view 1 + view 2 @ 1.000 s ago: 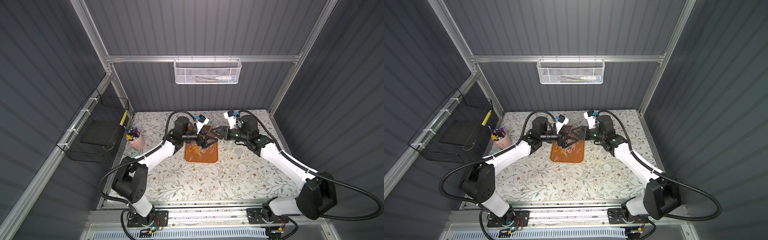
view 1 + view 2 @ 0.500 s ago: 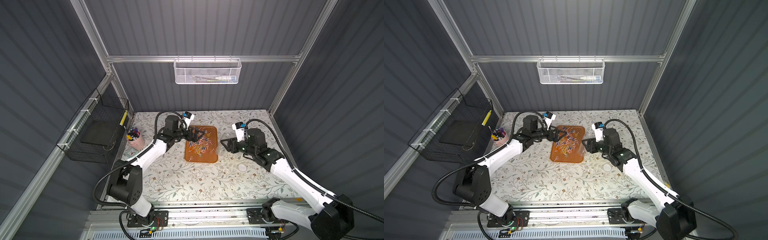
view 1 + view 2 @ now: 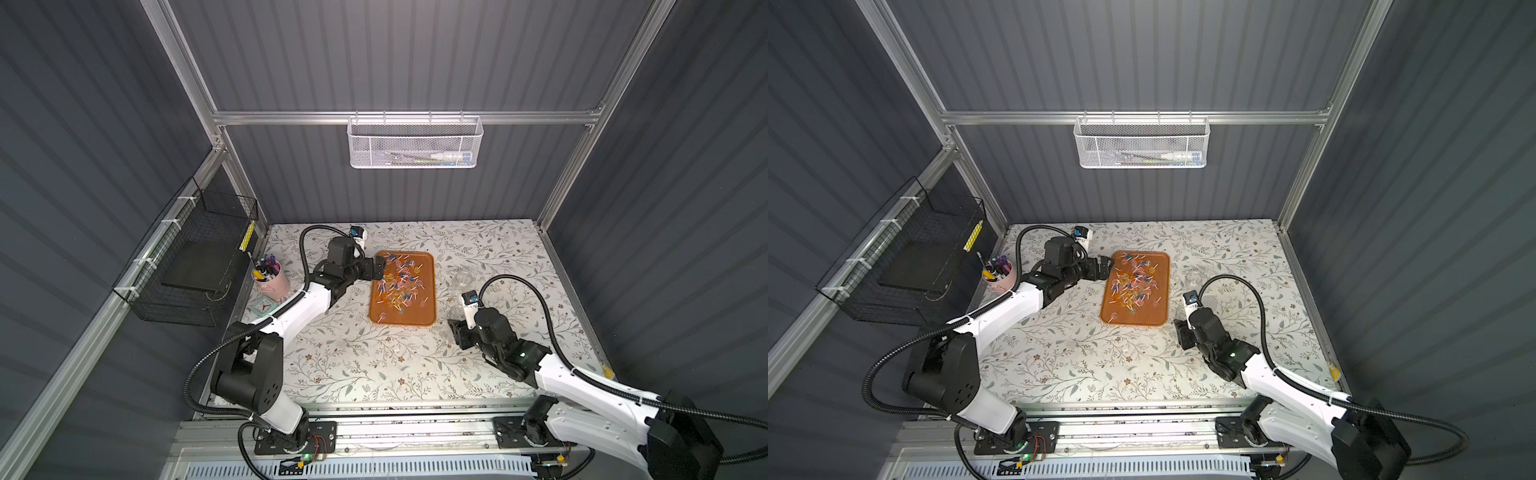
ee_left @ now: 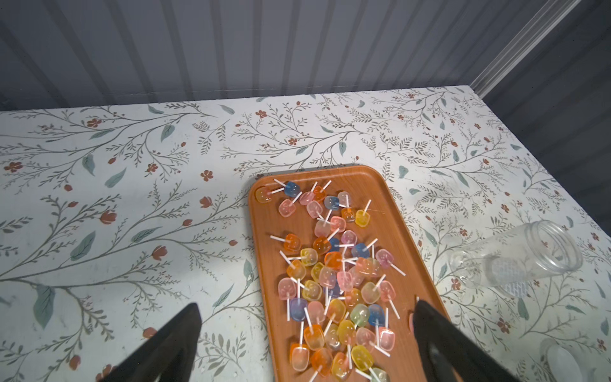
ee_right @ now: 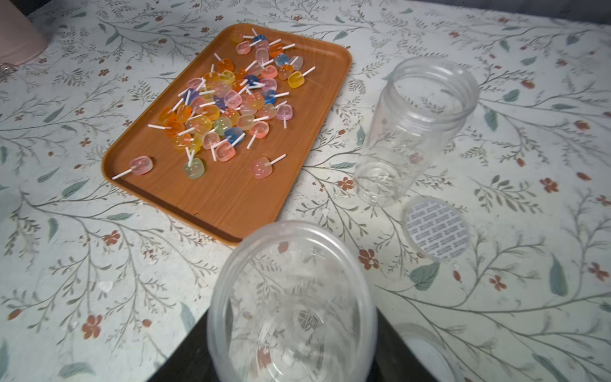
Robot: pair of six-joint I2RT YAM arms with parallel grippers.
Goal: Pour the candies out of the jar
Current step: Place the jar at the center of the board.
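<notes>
L gripper wide open above tray edge, holds nothing. R gripper clamps clear jar. Seal disc by jar: print unreadable.

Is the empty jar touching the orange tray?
Apart. The right wrist view shows the jar standing beside the tray, with a strip of floral tablecloth plainly visible between them.

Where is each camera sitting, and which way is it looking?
Both top views: high overhead, looking down on the whole table; left arm and right arm show.
Left wrist: on the left arm, looking along the tray toward the grey wall; the open left tool's black fingers show.
Right wrist: on the right arm, looking down over tray and jar; the right tool shows, shut on a clear jar.
Shared: every view shows the tray and candies.
</notes>
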